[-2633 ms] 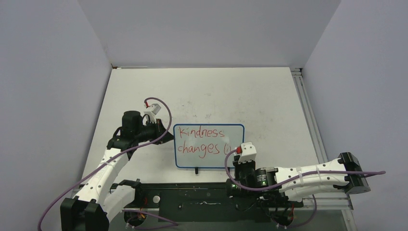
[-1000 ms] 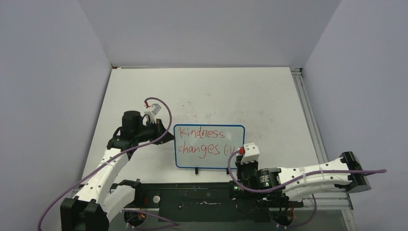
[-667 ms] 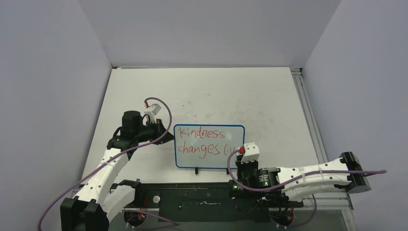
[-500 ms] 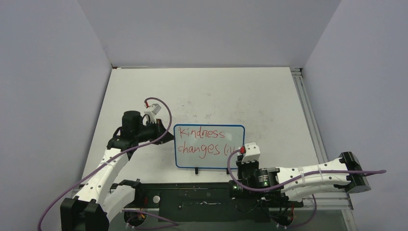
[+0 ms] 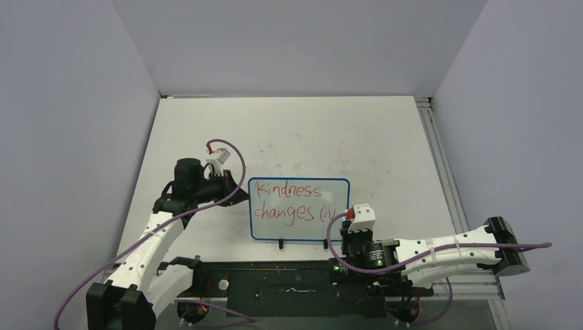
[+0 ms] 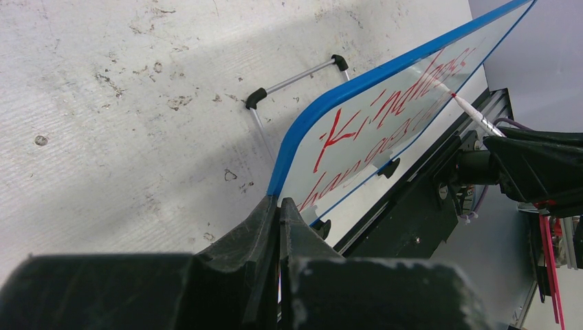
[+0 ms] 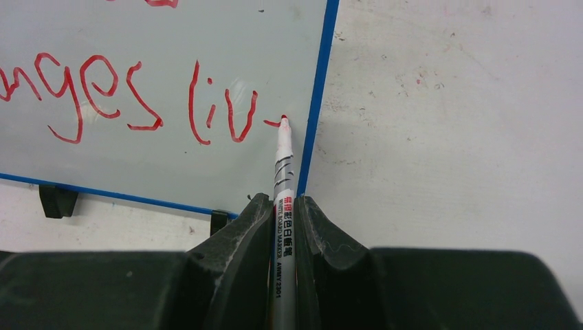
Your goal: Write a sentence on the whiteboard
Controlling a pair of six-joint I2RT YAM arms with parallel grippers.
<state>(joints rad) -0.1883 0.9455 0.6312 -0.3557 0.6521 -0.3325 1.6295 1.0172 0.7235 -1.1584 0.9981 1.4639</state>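
Rightward along line two, the right gripper (image 7: 282, 206), jaws pinching a white red-tipped marker (image 7: 283, 157), has added "liv" on the blue-framed white whiteboard (image 5: 298, 206), propped between the arms, its edge clamped by the left gripper (image 6: 278, 206); writing room looks nearly gone.

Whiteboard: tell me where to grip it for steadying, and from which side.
Grip the whiteboard's thin blue frame on its left short edge, coming from the left: the left end effector is shut there, while the marker works the right edge.

Left fingers (image 6: 256, 230) pinching whiteboard (image 6: 399, 103) blue edge, red lettering, marker (image 6: 474, 112) tip seemingly touching far end
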